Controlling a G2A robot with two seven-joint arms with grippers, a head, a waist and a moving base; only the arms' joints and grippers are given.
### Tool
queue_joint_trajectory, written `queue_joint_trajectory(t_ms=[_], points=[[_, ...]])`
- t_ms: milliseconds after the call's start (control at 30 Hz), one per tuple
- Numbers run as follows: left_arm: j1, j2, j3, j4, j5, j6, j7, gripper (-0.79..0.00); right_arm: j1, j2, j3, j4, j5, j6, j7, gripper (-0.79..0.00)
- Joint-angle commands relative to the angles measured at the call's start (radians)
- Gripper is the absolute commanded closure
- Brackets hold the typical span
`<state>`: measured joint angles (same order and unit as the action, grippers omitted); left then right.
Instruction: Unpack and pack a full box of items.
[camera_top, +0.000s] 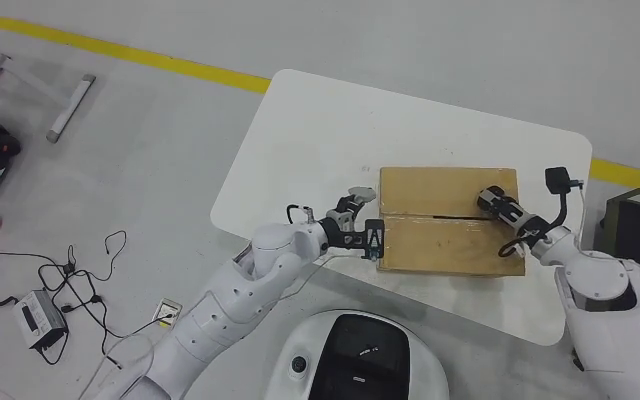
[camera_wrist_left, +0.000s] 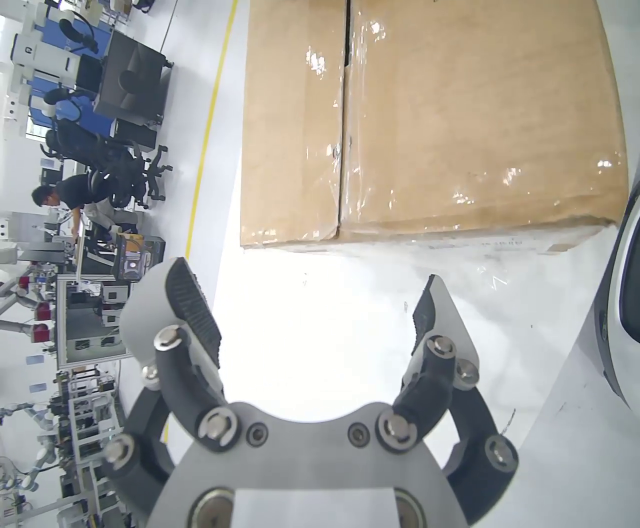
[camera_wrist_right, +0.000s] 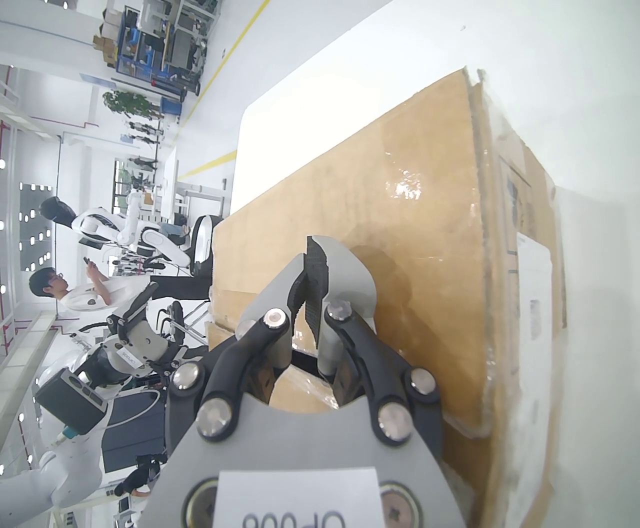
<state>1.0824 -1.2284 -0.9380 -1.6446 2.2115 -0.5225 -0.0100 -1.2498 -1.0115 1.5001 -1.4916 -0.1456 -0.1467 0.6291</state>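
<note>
1. Table is carrying the box toward its near right side; the flaps are lying closed and hiding the contents.
2. Left gripper is hovering just beside the box's left end, jaws spread wide, empty.
3. Right gripper is sitting over the box top near the seam, fingers pressed together; contact unclear.

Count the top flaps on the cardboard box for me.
2. The far flap lies flat on the side away from the robot, the near flap flat on the robot's side; they meet at a middle seam. Inner flaps beneath may be hidden.
</note>
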Motion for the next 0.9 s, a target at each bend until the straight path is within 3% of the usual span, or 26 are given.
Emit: queue_joint_trajectory(t_ms=[0,67,200,567,867], points=[[-0.013,-0.005,0.014,0.017,-0.002,0.008,-0.006,-0.708,-0.005,0.0,0.0,-0.009,0.001,0.0,0.002,0.0],[-0.021,-0.009,0.022,0.023,-0.007,0.013,-0.01,-0.656,-0.01,0.0,0.001,-0.014,0.0,-0.001,0.003,0.0],[-0.023,-0.011,0.019,0.027,-0.011,0.014,-0.023,-0.65,-0.014,0.001,0.001,-0.019,-0.001,-0.002,0.005,0.0],[-0.041,-0.02,0.026,0.068,-0.021,0.035,-0.036,-0.542,-0.016,0.001,0.0,-0.024,-0.003,0.0,0.009,0.0],[-0.045,-0.024,0.028,0.074,-0.025,0.033,-0.04,-0.536,-0.02,0.001,-0.002,-0.033,-0.004,0.004,0.011,0.0]])
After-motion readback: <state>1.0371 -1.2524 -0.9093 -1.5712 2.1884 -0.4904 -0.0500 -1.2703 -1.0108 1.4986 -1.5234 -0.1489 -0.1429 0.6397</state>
